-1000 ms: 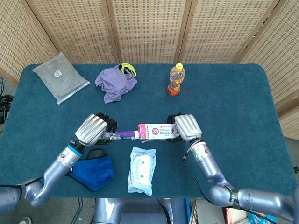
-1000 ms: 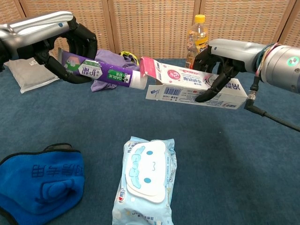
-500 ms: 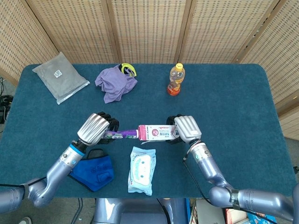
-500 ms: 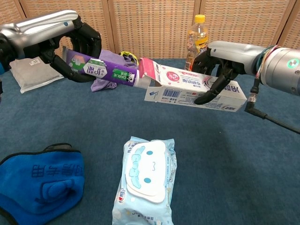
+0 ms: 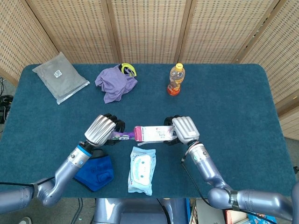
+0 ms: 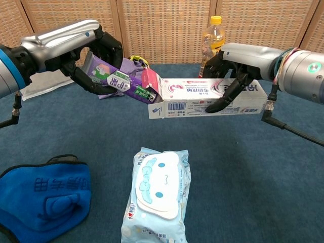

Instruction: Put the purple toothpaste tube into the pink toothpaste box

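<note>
My left hand [image 5: 101,130] [image 6: 96,53] grips the purple toothpaste tube [image 6: 115,78] [image 5: 122,135] by its flat end, above the table. The tube slopes down to the right, and its cap end is inside the open left end of the pink toothpaste box [image 6: 205,98] [image 5: 154,133]. My right hand [image 5: 182,129] [image 6: 234,66] holds the box level by its right half. The box's pink flap [image 6: 150,81] stands up over the tube's tip, which is hidden.
A pack of wet wipes [image 5: 141,170] lies below the box and a blue mask [image 5: 94,172] lies at the front left. Farther back are a purple cloth [image 5: 114,83], an orange drink bottle [image 5: 175,79] and a grey pouch [image 5: 60,82] on the teal table [image 5: 233,102].
Both hands have moved toward each other. The tube's cap, earlier just outside the box opening, has gone into the box, and the tube now tilts more steeply.
</note>
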Available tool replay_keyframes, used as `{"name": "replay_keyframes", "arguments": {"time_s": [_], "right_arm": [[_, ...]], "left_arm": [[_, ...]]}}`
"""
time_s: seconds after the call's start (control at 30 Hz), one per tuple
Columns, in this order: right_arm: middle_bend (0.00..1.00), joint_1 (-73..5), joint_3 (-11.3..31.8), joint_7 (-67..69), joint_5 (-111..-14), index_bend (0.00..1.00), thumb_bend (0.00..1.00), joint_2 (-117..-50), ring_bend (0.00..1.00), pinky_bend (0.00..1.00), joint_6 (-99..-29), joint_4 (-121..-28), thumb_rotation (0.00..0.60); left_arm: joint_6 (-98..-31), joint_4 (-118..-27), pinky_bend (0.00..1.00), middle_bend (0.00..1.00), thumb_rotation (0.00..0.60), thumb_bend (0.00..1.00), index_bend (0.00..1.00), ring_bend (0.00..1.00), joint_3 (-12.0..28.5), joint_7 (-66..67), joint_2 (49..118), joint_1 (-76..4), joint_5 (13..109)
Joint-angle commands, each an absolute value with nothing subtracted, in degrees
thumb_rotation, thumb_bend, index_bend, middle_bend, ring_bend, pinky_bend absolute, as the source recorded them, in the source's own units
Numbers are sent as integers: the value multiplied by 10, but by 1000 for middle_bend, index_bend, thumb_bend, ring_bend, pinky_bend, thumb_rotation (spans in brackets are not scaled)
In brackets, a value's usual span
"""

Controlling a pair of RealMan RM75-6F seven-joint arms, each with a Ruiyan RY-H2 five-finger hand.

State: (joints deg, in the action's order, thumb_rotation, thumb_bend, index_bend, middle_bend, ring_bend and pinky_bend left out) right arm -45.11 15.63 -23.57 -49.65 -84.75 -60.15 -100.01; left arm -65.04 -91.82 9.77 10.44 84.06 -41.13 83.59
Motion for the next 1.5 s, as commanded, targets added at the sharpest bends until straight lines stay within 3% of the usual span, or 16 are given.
{"name": "replay_keyframes", "arguments": {"time_s": [0.03, 0.5, 0.9, 1.5], "right_arm": [[494, -452, 156, -236, -497, 602, 153, -848, 375, 436, -602, -1001, 600], [494, -452, 154, -231, -491, 601, 152, -842, 375, 436, -608, -1003, 600], [494, -454, 157, -227, -476, 601, 152, -840, 375, 436, -609, -1007, 600], [494, -453, 174, -183, -438, 601, 153, -824, 375, 436, -591, -1032, 600]], "left_arm": [[-652, -917, 505, 662, 600, 314, 789, 531, 99, 105, 846, -413, 836], [-685, -909, 505, 662, 600, 313, 789, 531, 95, 90, 850, -408, 869], [-773, -805, 505, 662, 600, 314, 795, 539, 78, -8, 895, -392, 945], [-827, -706, 505, 662, 600, 313, 794, 539, 69, -80, 958, -392, 980]]}}
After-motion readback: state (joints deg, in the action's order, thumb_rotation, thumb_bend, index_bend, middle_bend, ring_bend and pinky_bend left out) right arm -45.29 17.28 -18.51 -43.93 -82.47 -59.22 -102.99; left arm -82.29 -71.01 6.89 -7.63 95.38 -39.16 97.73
